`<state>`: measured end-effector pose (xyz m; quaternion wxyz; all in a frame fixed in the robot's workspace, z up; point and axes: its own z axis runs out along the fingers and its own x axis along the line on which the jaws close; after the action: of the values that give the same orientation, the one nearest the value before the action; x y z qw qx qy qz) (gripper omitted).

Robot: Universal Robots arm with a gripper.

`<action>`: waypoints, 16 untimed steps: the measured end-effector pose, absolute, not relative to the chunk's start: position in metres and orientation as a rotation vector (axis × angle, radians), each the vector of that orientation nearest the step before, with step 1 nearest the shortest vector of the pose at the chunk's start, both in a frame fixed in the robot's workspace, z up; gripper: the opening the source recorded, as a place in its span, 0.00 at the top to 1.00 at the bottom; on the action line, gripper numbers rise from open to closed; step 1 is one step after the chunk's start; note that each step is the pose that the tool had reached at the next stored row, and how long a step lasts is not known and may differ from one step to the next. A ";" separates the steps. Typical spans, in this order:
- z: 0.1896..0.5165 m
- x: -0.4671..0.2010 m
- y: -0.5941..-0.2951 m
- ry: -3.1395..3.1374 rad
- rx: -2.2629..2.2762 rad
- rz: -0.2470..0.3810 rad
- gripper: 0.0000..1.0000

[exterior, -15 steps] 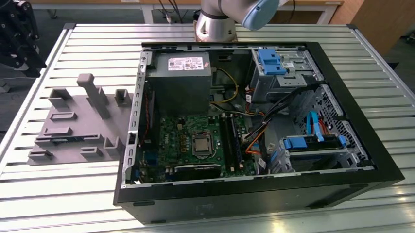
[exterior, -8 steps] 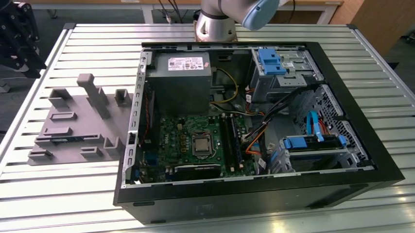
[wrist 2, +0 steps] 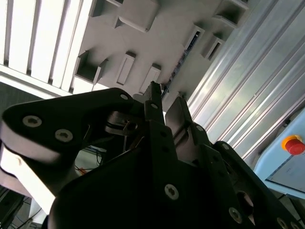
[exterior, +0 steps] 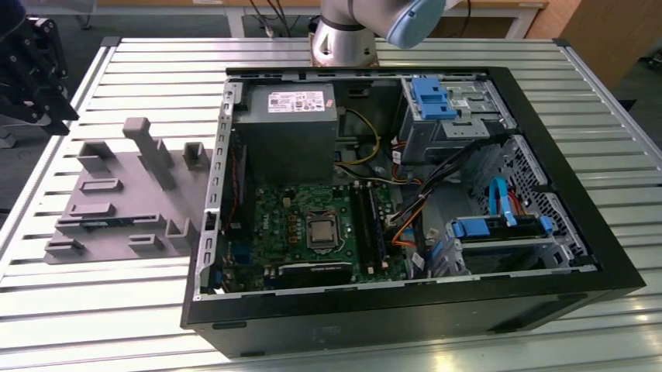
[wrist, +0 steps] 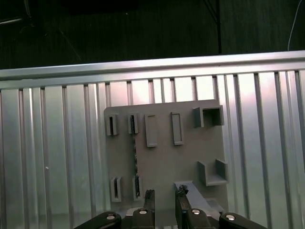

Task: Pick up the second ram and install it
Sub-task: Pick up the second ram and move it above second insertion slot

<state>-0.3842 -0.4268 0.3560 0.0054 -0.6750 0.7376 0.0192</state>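
Evidently the gripper (wrist: 165, 194) hangs above the grey holder tray (wrist: 190, 157) with its two fingers parted and nothing between them, still well away from the second ram (wrist: 136, 164). That stick stands on its long edge with its ends caught in paired slots of the tray, presumably so its upper edge is free to be grasped. At the exterior view's left the tray lies on the slatted surface (exterior: 104, 310) beside the open computer case (exterior: 414, 310), with the green motherboard (exterior: 300, 209) bare inside.

One case (exterior: 414, 306). Inside it: one motherboard (exterior: 284, 213), one power supply (exterior: 287, 136), two blue brackets (exterior: 429, 97). Beside it: one tray (exterior: 114, 167), one ram (wrist: 136, 164).
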 end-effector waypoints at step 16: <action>0.353 -0.385 -0.427 2.309 -2.113 0.060 0.69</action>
<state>-0.3848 -0.4274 0.3527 0.0056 -0.6750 0.7376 0.0192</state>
